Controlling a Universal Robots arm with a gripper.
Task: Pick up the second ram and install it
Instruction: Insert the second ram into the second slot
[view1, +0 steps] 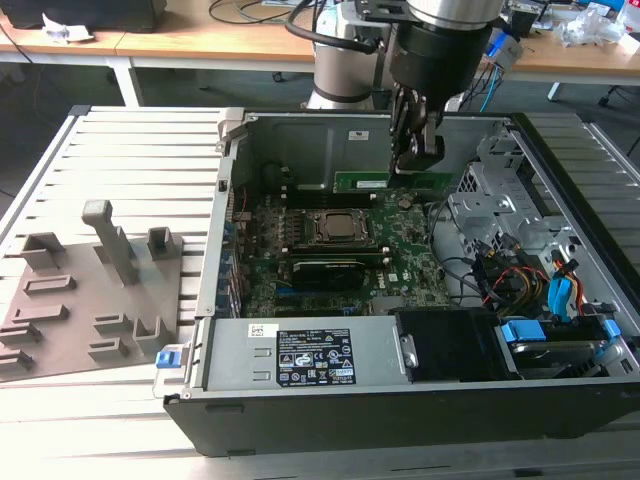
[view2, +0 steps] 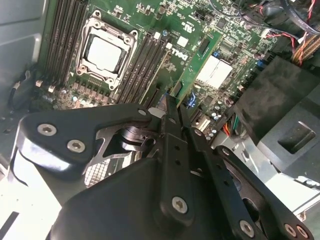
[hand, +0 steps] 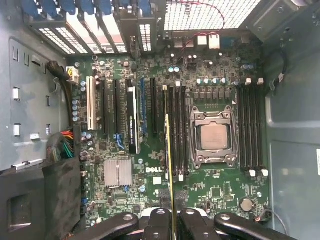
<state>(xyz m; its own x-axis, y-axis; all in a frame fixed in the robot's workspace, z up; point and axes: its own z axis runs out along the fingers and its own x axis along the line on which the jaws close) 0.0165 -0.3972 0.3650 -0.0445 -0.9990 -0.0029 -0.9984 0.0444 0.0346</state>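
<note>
My gripper (view1: 415, 158) hangs inside the open computer case (view1: 300, 420), over the far part of the green motherboard (view1: 410, 255). It is shut on the second ram (view1: 388, 182), a narrow green stick held level above the board. In the second wrist view the ram (view2: 199, 59) sticks out past the fingertips (view2: 172, 107), tilted over the board beside the dark memory slots (view2: 142, 65). In the first wrist view the ram (hand: 169, 160) shows edge-on, running along the slots (hand: 179, 125) beside the processor socket (hand: 214, 137).
A power supply (view1: 300, 355) and a black shroud (view1: 445, 345) fill the case's near side. Coloured cables (view1: 510, 280) and a metal drive cage (view1: 505, 195) sit at the exterior view's right. A grey fixture plate (view1: 90, 300) with holders lies outside the case on the slatted table.
</note>
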